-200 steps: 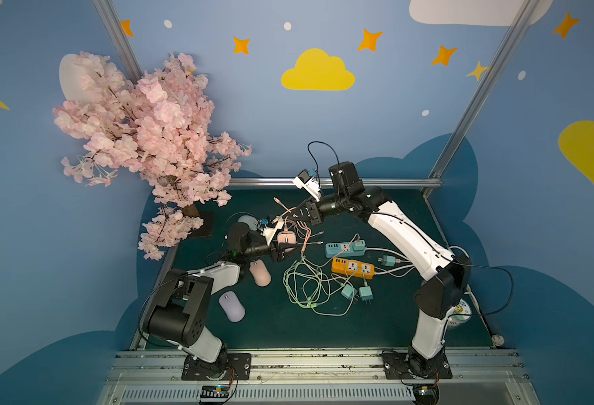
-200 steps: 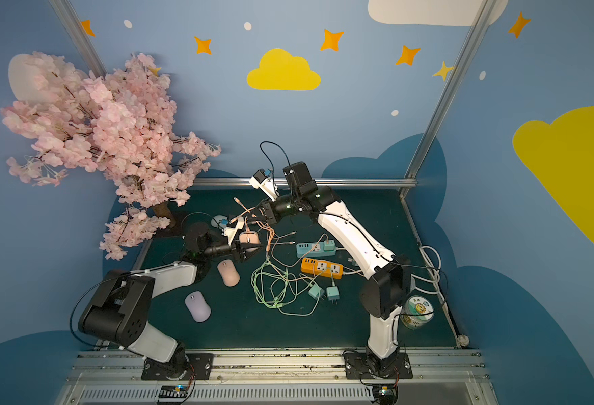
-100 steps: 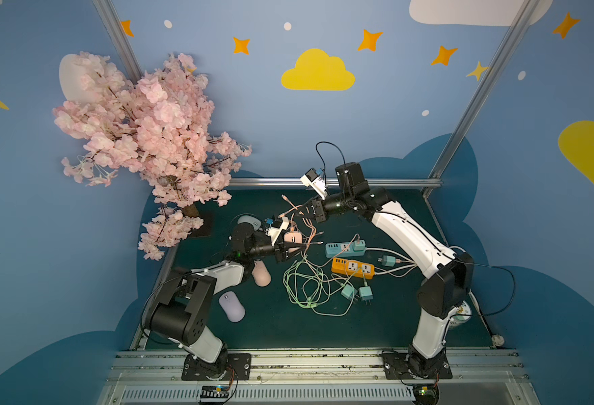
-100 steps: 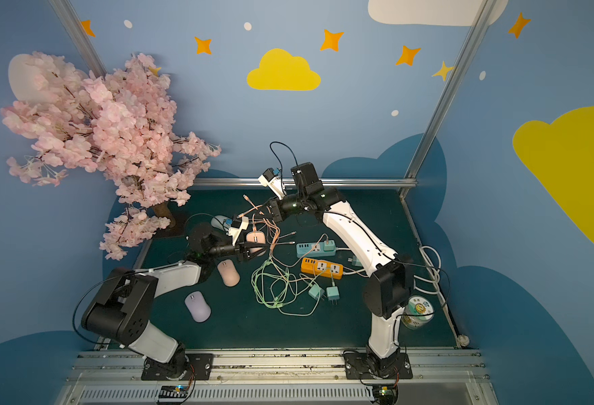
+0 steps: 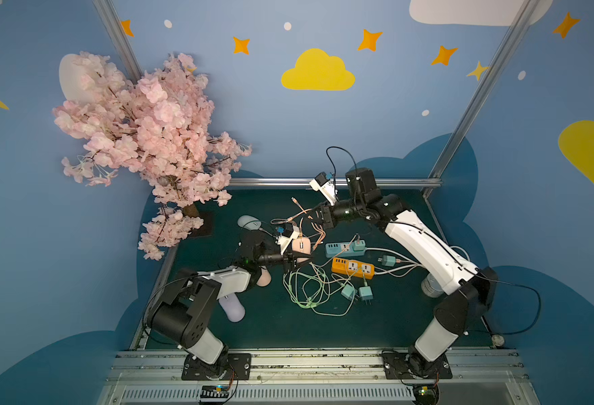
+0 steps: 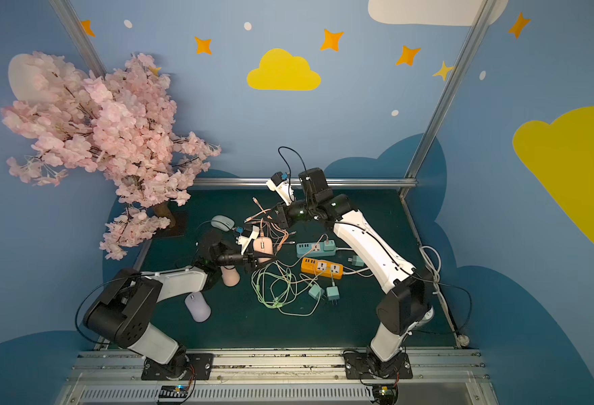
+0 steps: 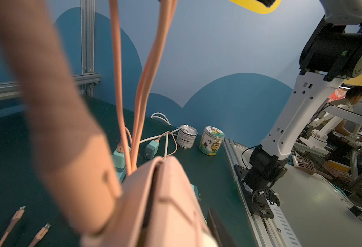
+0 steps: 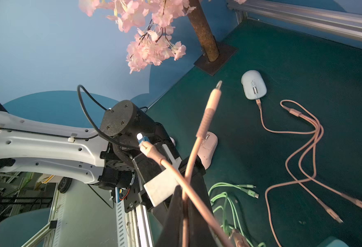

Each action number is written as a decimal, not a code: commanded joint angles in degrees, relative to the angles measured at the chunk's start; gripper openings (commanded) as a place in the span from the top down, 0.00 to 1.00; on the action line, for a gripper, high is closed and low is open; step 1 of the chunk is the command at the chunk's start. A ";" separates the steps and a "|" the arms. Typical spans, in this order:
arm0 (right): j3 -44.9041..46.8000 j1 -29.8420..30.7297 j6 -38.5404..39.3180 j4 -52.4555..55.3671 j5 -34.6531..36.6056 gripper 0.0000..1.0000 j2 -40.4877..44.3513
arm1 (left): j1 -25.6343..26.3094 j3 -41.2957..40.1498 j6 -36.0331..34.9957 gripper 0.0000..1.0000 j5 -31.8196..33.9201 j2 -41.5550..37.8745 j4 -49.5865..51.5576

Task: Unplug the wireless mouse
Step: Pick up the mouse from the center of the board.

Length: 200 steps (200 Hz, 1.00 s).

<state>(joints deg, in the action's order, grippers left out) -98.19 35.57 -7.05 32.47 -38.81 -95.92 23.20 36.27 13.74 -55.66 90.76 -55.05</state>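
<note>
Pink mouse (image 5: 302, 245) lies against the left gripper (image 5: 299, 260), grip unclear. Right gripper (image 5: 318, 218) clamps the pink cable (image 8: 192, 158); green cables (image 5: 302, 284) and orange strip (image 5: 353, 268) crowd beside

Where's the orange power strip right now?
In both top views the orange power strip lies mid-table, just nearer the robot than the blue power strip, with the green cables on its left-arm side.

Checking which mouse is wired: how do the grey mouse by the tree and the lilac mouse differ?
The grey mouse has a pink cable plugged into its front; the lilac mouse shows none. The grey mouse lies far back by the tree; the lilac mouse lies beside the left arm. Both sit flat on the mat.
</note>
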 commanded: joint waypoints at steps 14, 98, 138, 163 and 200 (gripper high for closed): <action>1.95 -0.42 0.31 0.12 5.74 1.00 4.52 | 0.11 -0.98 1.98 0.61 1.05 -1.81 -0.48; 17.86 0.38 -4.63 1.19 8.89 0.52 18.22 | 3.43 6.56 -5.75 0.63 10.50 -10.27 28.98; 20.50 0.73 -3.87 0.06 2.27 0.57 18.29 | 4.99 7.15 -5.50 0.63 15.00 -10.28 34.03; 22.32 0.81 -4.58 -5.02 -2.28 0.58 16.55 | 4.95 8.25 -4.08 0.60 22.89 -11.75 38.69; 20.38 0.90 -4.90 -8.47 -3.15 0.58 9.96 | 4.97 9.20 -8.02 0.59 25.61 -16.15 43.88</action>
<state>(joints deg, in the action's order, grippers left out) -76.44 36.23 -11.64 27.86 -39.79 -82.41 28.18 43.40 8.54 -33.34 78.63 -14.52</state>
